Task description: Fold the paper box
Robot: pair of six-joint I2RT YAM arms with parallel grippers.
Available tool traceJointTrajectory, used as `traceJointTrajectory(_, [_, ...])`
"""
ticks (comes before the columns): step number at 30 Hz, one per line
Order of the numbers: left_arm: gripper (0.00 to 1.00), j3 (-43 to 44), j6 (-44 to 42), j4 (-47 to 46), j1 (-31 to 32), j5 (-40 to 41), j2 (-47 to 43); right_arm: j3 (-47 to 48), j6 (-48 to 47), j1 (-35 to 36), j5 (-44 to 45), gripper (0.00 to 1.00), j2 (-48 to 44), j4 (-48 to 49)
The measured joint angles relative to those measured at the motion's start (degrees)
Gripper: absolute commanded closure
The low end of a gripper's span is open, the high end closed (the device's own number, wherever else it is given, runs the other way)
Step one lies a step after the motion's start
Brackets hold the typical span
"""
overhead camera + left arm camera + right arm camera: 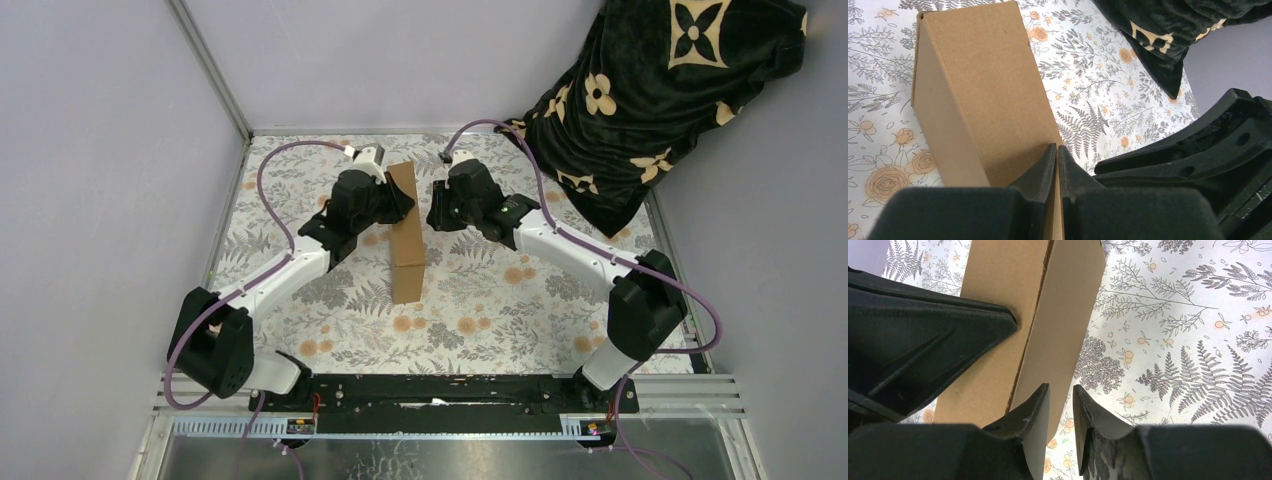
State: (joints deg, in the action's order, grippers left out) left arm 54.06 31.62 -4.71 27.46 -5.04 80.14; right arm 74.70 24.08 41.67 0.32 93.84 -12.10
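The paper box (405, 235) is plain brown cardboard, folded into a long narrow shape that stands on its edge mid-table. It fills the left wrist view (978, 90) and shows in the right wrist view (998, 300). My left gripper (398, 202) is at its far upper end, and its jaws (1057, 150) are shut with nothing between them. My right gripper (432, 215) is just right of the box. Its jaws (1061, 390) stand a small gap apart with nothing between them, beside the box's outer panel.
A dark cloth with cream flower motifs (650, 90) is heaped at the back right corner. The table carries a floral sheet (500, 290). Grey walls close in the left, back and right sides. The left gripper's finger (923, 340) shows in the right wrist view.
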Motion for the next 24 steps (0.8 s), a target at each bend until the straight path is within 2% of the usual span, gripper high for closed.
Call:
traceJointTrajectory(8, [0.87,-2.5,0.3,-0.7,-0.5,1.1,-2.1,-2.7,-5.0,1.0,-2.1,0.78,-7.3,-1.3])
traceJointTrajectory(15, [0.87,-3.7,1.0,-2.4,-1.0,1.0,-2.4,-2.8,-12.6,9.1,-5.6,0.81,-14.6,-3.1])
traceJointTrajectory(18, [0.87,-4.1,1.1,-3.1,-1.0,1.0,-2.5,-2.6,-14.9,11.8,-6.9,0.81,-14.9,-4.5])
traceJointTrajectory(24, [0.87,-4.5,1.3,-3.9,-1.0,1.0,-2.5,-2.6,-17.0,12.9,-7.4,0.81,-11.9,-6.6])
